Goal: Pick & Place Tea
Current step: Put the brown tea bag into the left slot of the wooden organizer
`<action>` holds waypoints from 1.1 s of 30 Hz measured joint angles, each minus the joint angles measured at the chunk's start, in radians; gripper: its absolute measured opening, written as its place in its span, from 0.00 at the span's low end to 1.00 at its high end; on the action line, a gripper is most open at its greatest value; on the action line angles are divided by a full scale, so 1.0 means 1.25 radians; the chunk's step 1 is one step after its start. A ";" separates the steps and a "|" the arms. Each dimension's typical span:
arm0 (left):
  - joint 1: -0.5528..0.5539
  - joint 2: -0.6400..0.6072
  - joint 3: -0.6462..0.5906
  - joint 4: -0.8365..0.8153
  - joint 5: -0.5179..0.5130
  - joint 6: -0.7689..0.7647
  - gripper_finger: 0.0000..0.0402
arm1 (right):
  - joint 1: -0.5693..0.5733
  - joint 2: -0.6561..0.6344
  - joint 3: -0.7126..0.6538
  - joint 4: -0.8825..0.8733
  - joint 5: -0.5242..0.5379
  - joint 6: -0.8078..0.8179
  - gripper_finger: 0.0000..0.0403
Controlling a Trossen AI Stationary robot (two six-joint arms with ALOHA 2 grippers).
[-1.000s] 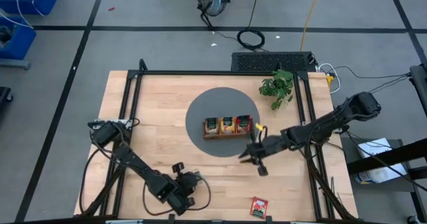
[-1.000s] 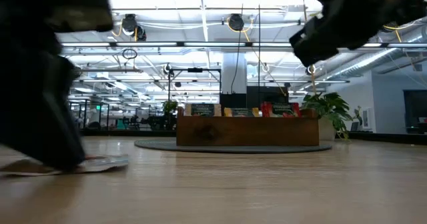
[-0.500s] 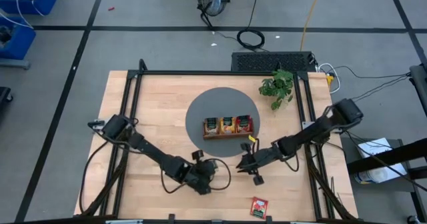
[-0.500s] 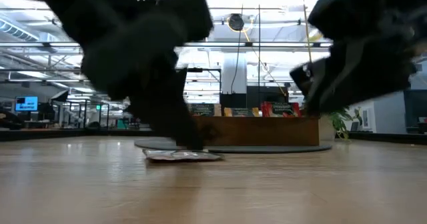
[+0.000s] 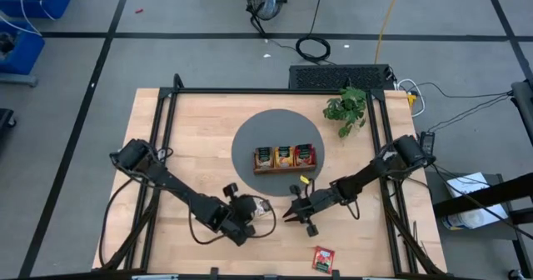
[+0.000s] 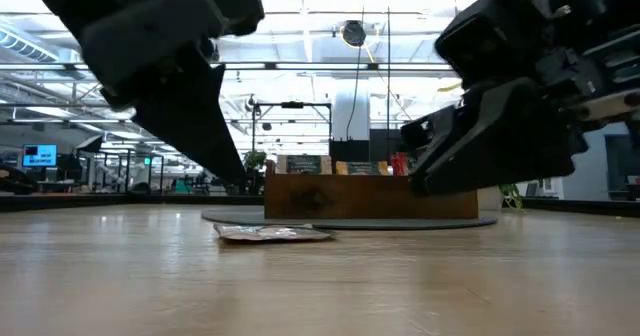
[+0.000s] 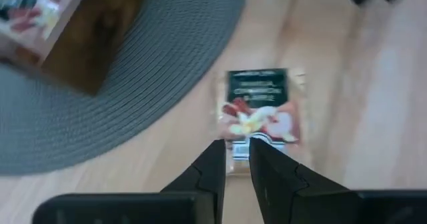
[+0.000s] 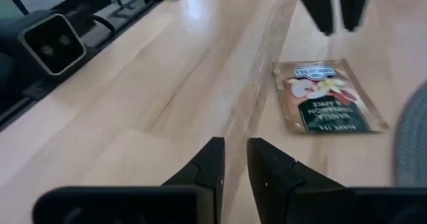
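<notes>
A pale tan tea sachet (image 7: 261,111) with a dark green label lies flat on the wood just off the grey round mat's (image 5: 250,142) near edge; it also shows in the low view (image 6: 272,233). My left gripper (image 7: 237,159) hangs a little above the sachet's near end, shut to a narrow slit with nothing in it (image 6: 238,179). My right gripper (image 8: 235,159), also shut to a slit, hovers low over the table to the sachet's right (image 5: 289,217), pointing at it. The wooden tray (image 5: 285,157) on the mat holds upright sachets.
A red sachet (image 5: 323,257) lies alone near the table's front edge. A small green plant (image 5: 347,109) stands at the far right. Black frame rails run along both table sides. The low camera (image 8: 50,41) sits at the near edge.
My left gripper slid the tan sachet along the table toward the right, up to the mat's near edge, then rose off it; the sachet now lies still. My right gripper sank and moved toward the near left, closer to the sachet.
</notes>
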 joint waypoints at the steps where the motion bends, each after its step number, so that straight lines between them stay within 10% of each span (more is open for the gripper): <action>1: 0.001 0.000 -0.007 0.001 -0.003 -0.018 0.18 | 0.000 0.014 0.012 0.001 0.000 0.001 0.12; 13: 0.010 0.000 -0.081 0.046 0.034 -0.129 0.18 | -0.022 0.122 0.093 -0.010 -0.003 0.005 0.05; 33: 0.023 0.075 -0.081 0.331 0.154 0.046 0.18 | -0.072 0.122 0.092 -0.018 -0.004 0.041 0.03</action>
